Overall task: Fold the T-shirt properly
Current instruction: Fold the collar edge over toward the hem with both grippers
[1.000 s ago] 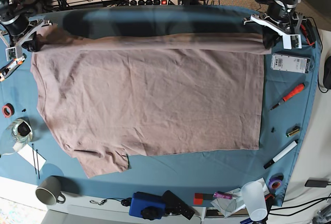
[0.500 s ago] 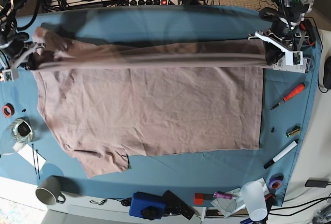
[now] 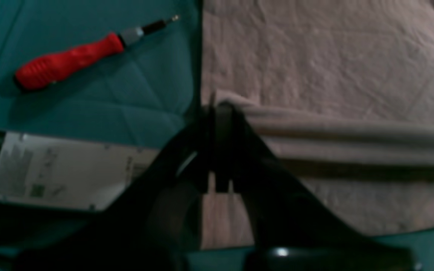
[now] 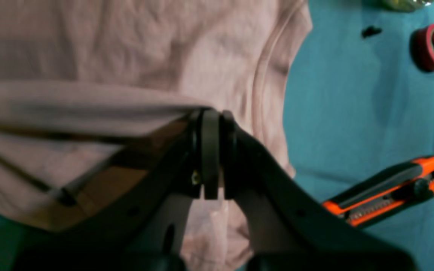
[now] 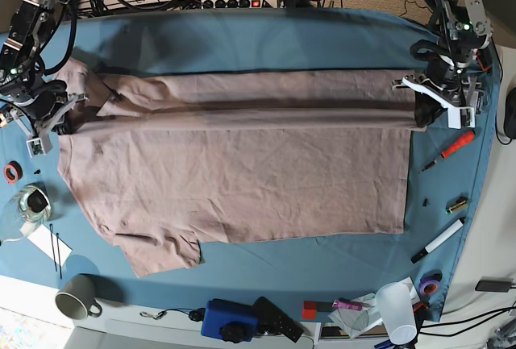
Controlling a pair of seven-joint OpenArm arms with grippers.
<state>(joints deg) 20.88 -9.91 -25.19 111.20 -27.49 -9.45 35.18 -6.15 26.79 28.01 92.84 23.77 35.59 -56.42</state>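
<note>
We found no text we could read. The only printed thing was a grey labelled card point(image 3: 62, 171) at the lower left of the left wrist view, lying on the blue table cloth point(image 3: 89, 98); its printing was too blurred to make out any word or number.

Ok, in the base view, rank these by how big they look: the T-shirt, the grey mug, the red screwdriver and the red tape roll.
Largest to smallest in the base view:
1. T-shirt, by far
2. grey mug
3. red screwdriver, longer than the mug but much thinner, so that order is unsure
4. red tape roll
</note>
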